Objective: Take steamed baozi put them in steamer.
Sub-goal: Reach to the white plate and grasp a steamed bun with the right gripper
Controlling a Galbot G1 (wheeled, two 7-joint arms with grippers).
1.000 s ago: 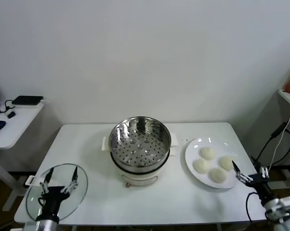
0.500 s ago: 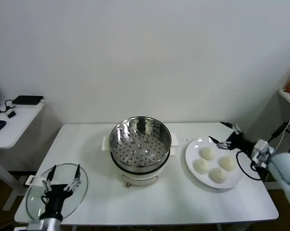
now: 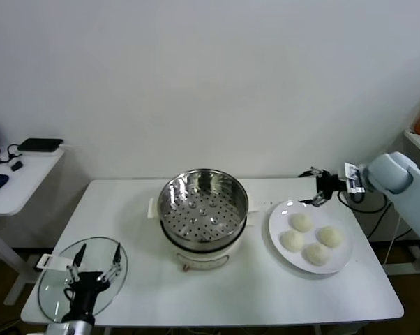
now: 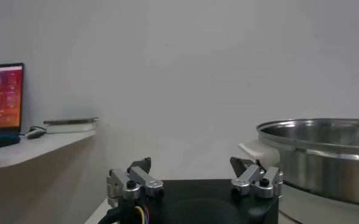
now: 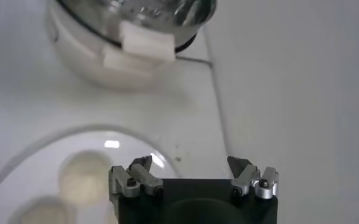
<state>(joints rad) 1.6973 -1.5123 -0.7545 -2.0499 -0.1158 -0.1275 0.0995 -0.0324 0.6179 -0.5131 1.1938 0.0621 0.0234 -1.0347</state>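
Four white steamed baozi lie on a flat white plate at the right of the table. The steamer, a shiny steel pot with a perforated tray on a cream base, stands at the table's middle and holds nothing. My right gripper is open and empty, hovering above the plate's far edge and pointing toward the steamer. The right wrist view shows its open fingers over the plate rim, a baozi and the steamer's handle. My left gripper is open and empty at the front left.
A round glass lid lies at the table's front left corner under the left gripper. The steamer's wall shows in the left wrist view. A side desk stands left. A white wall is close behind the table.
My right arm has swung up from the table's front right corner to above the plate's far edge. The left gripper has stayed in place over the lid.
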